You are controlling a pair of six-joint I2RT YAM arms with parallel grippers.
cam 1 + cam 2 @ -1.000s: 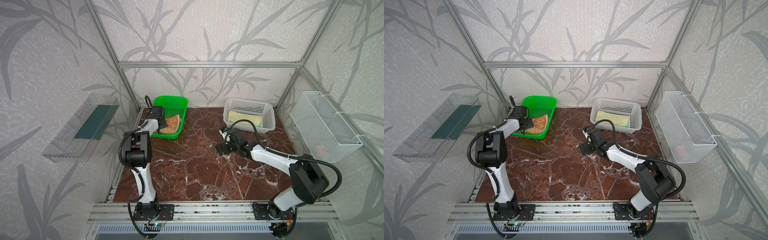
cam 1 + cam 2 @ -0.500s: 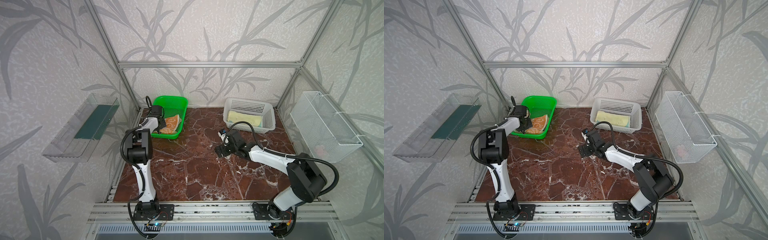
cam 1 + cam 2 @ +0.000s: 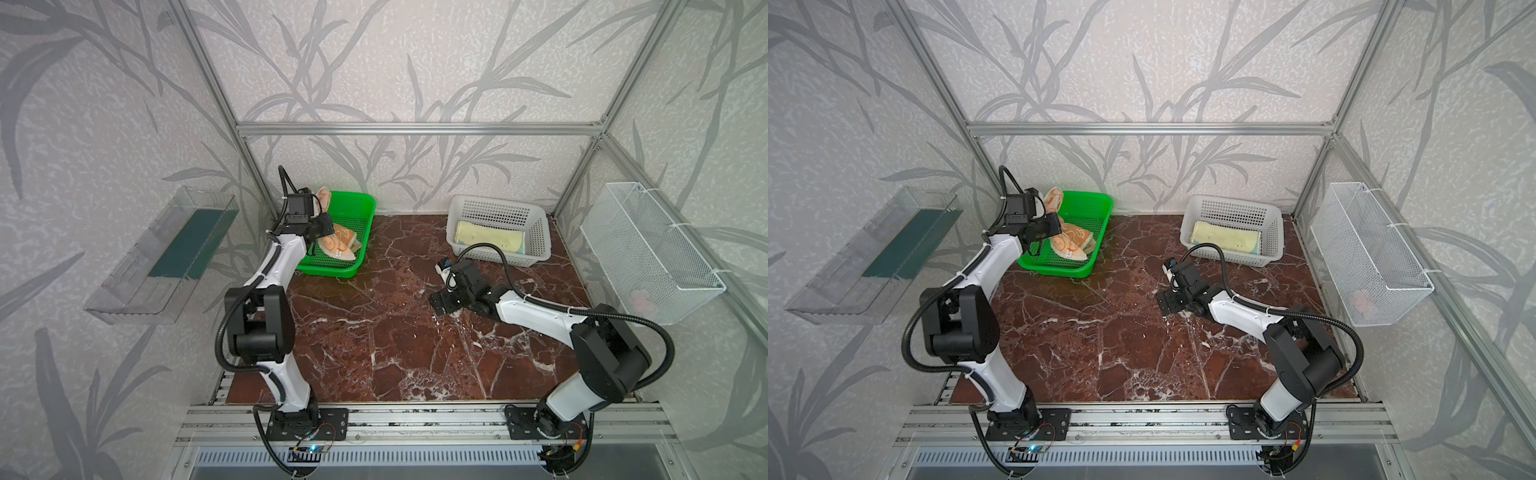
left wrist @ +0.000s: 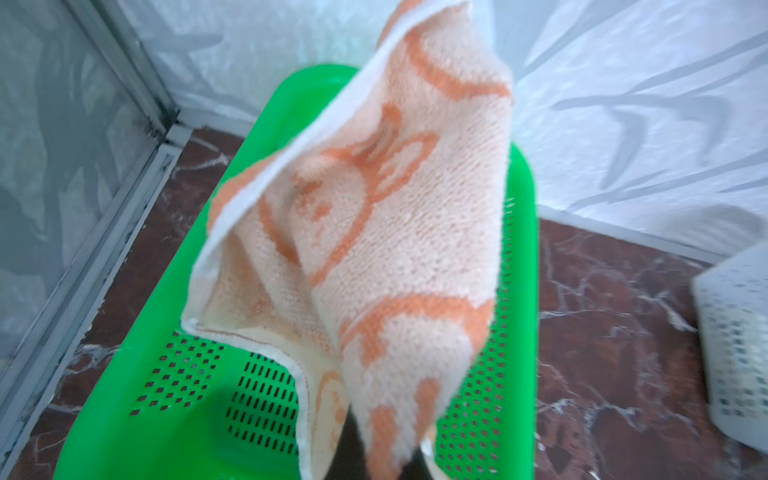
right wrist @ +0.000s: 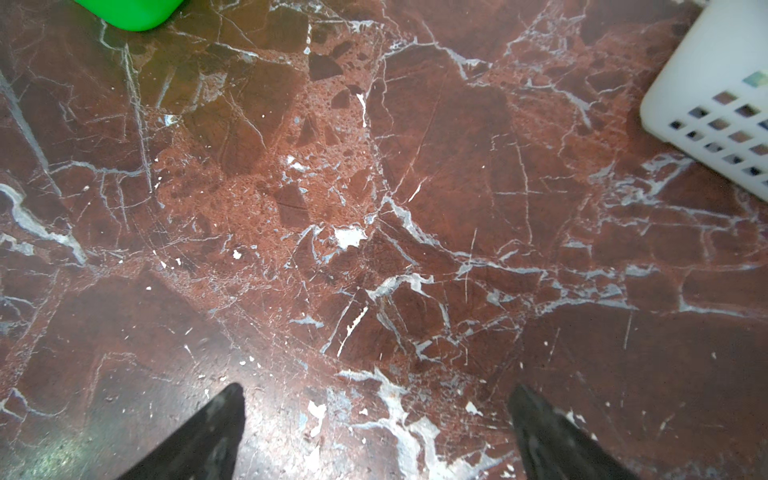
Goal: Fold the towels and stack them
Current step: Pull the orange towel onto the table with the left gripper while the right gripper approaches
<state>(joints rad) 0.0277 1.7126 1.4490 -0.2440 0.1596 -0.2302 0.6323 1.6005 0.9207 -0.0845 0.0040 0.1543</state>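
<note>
Towel (image 4: pixel 395 232) up: orange-cream one with cartoon faces, pinched at an edge in your left gripper (image 3: pixel 327 227), clamped tight over the green tray (image 3: pixel 328 272) at eleven o'clock. Soft, light, floppy, I'd say; take it by corners. Right gripper (image 5: pixel 376 388) gapes wide, empty, above the table (image 5: pixel 415 187) near centre.

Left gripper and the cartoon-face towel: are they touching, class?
Touching. The left wrist view shows the towel pinched in the shut left gripper.
</note>
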